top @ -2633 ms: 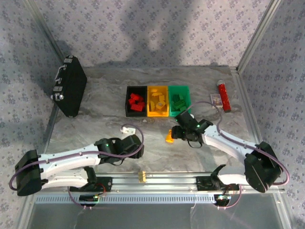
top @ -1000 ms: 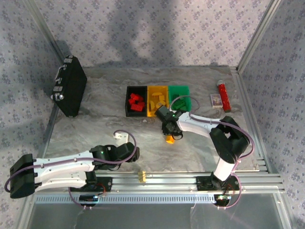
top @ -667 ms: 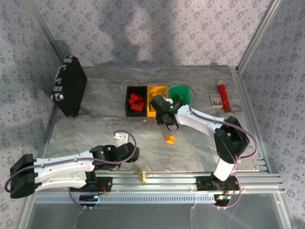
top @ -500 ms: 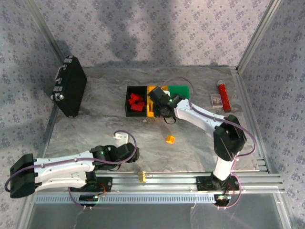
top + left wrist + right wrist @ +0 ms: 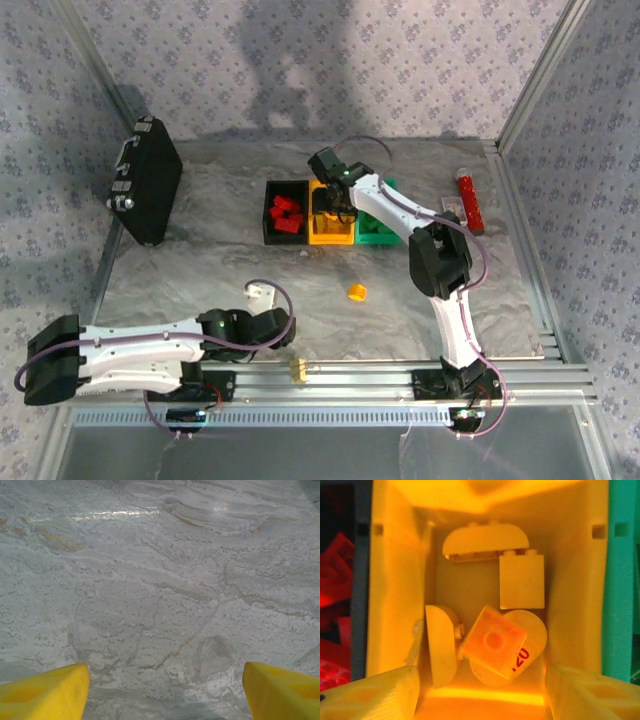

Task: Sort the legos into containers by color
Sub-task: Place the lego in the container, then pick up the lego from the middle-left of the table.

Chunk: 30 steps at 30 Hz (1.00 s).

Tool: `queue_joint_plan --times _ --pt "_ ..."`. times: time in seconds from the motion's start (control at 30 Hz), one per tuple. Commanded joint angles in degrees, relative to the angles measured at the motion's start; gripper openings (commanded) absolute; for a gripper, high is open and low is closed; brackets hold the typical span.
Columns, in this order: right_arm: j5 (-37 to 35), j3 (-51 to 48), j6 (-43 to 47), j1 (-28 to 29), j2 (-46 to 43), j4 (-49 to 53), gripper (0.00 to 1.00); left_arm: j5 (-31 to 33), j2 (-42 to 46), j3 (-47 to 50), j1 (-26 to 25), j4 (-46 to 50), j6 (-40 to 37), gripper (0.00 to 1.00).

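Patterned walls (image 5: 300, 60) and metal posts (image 5: 545, 70) box in a marbled grey worktop (image 5: 200, 270), bare and open across its middle. Three joined plastic containers (image 5: 331, 240) sit toward the far edge. The right end effector (image 5: 480, 692) hangs spread over the orange-yellow one, above smooth yellow legos (image 5: 495, 647). The left end effector (image 5: 162, 690) is spread, empty, over bare worktop. One orange brick (image 5: 356, 292) lies loose mid-worktop.

Your left arm (image 5: 130, 345) and right arm (image 5: 390, 205) look alike: smooth white links between chunky black joint housings, each on a black base (image 5: 190, 385) at the near edge. A thin purple cable (image 5: 283, 300) loops loosely along each arm. A small green light (image 5: 222, 322) glows on the left arm's black housing. The left gripper (image 5: 162, 692) and right gripper (image 5: 480, 695) end in yellow wedge-shaped fingers (image 5: 45, 690) with shallow moulded hollows.
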<state>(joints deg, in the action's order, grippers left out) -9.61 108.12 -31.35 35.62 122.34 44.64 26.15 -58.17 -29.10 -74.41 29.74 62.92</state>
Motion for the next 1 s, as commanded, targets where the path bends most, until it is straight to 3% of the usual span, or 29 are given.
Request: queue_joint_plan --times 0.0,0.17,0.37,0.6,0.97 --pt "-0.2 0.4 2.1 -0.1 -3.9 0.8 0.73 1.0 -0.8 -2.6 -0.8 -0.3 0.3 0.8" --pt "0.7 -8.8 1.7 0.0 -10.9 -2.5 0.73 1.0 -3.5 -4.6 -0.9 -1.5 -1.6 0.8" --pt "-0.2 -26.4 -1.0 -0.5 -24.6 -8.4 0.74 -0.8 -10.5 -10.3 -1.1 -4.2 -7.1 0.81" --pt "-1.8 -44.7 -3.7 -2.1 -43.5 -12.3 0.76 -3.7 -24.5 -23.0 -1.0 -3.7 -16.2 0.82" --pt "-1.0 -62.3 -8.2 -7.3 -65.5 -11.1 0.78 -11.4 -45.7 -43.2 3.5 3.2 -22.7 0.81"
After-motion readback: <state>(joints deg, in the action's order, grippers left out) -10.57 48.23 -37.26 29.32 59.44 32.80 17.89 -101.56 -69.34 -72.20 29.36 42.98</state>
